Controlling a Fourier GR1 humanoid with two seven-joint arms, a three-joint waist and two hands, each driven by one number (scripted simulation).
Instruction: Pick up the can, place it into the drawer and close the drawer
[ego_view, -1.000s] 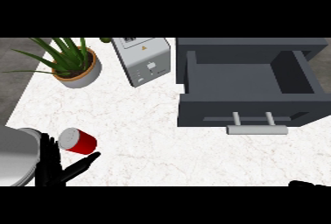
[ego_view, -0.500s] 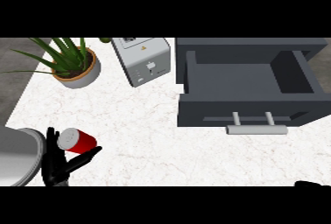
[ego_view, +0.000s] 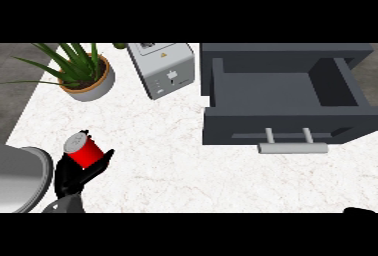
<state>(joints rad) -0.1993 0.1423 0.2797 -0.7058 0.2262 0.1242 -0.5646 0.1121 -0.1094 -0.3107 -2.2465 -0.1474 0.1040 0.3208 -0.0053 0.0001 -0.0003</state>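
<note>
Your left hand (ego_view: 76, 172) now has the can (ego_view: 83, 150) in its grasp: the fingers and thumb are curled round the red body, and the silver top tilts up and away from the palm. Compared with half a second ago, the can sits a little higher against the hand and looks more enclosed, so you can judge the pick-up as just made or being made; whether the can has left the surface (ego_view: 184, 150) cannot be told from this view. It is at the lower left, just beside the rim of a grey round object (ego_view: 18, 175) that is cut off by the view's edge. The drawer (ego_view: 284, 100) stands open at the upper right, well apart from the can, with its handle (ego_view: 292, 147) facing you and its inside bare. Your right hand (ego_view: 362, 210) shows only as a dark sliver at the lower right corner, and you cannot tell how it is set. A potted plant (ego_view: 81, 72) and a white appliance (ego_view: 164, 70) stand at the back, left of the drawer. Next you probably need to carry the can across to the right and over the drawer's front wall, keeping it clear of that wall on the way in.
</note>
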